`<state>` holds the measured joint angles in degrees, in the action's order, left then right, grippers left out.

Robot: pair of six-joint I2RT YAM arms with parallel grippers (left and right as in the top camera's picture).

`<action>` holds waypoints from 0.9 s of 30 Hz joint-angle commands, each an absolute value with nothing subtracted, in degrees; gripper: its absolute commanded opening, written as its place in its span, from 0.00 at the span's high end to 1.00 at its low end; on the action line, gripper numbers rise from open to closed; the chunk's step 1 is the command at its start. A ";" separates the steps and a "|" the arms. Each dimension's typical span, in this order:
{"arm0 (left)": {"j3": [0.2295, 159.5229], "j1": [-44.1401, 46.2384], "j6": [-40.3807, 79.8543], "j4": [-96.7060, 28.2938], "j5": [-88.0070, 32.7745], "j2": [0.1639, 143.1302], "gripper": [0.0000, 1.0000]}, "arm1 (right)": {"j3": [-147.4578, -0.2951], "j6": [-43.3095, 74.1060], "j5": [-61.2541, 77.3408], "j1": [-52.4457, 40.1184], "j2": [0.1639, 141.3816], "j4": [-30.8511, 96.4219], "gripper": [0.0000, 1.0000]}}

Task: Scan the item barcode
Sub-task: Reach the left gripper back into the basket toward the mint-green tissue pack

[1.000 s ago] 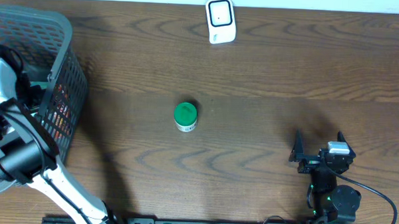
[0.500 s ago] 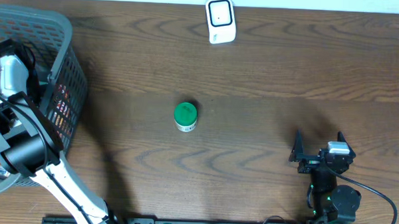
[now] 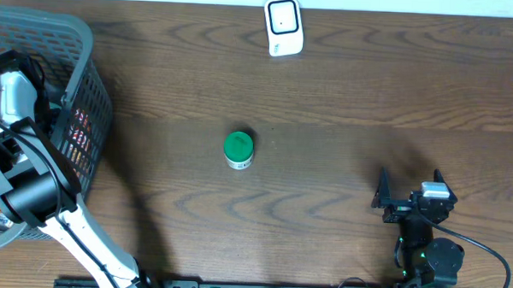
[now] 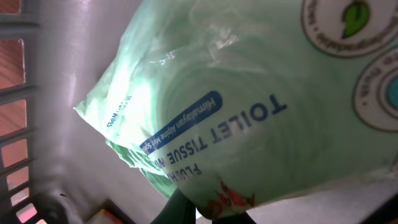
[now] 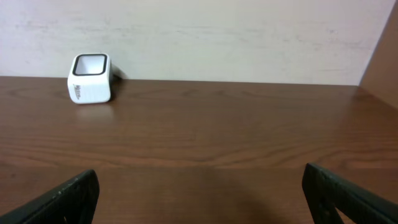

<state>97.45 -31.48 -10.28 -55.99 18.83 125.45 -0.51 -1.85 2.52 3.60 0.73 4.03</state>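
Observation:
A pale green plastic pack of toilet tissue fills the left wrist view, lying inside the grey basket at the table's left edge. My left gripper is shut on the pack's lower edge, pinching the wrapper between its dark fingers. No barcode shows on the visible side. From overhead the left arm reaches down into the basket and hides the gripper. The white scanner stands at the table's far edge, also seen from the right wrist as the scanner. My right gripper rests open at the front right, nothing between its fingers.
A small jar with a green lid stands upright mid-table. Other packaged goods lie in the basket behind its mesh wall. A pale wall rises behind the table's far edge.
My left gripper has gone from open to shut on the tissue pack, and the left arm shifted slightly further into the basket. The right arm has not moved.

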 commanded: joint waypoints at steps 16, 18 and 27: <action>99.72 -31.75 -2.76 -51.53 3.22 105.89 0.93 | -0.32 -0.89 1.98 4.08 0.60 4.12 0.01; 99.72 -31.75 -1.28 -51.72 2.92 104.07 0.93 | -0.32 -0.89 2.00 4.08 0.60 4.12 0.01; 99.72 -31.73 1.85 -53.04 -2.66 91.72 0.93 | -0.32 -0.89 2.00 4.08 0.60 4.12 0.01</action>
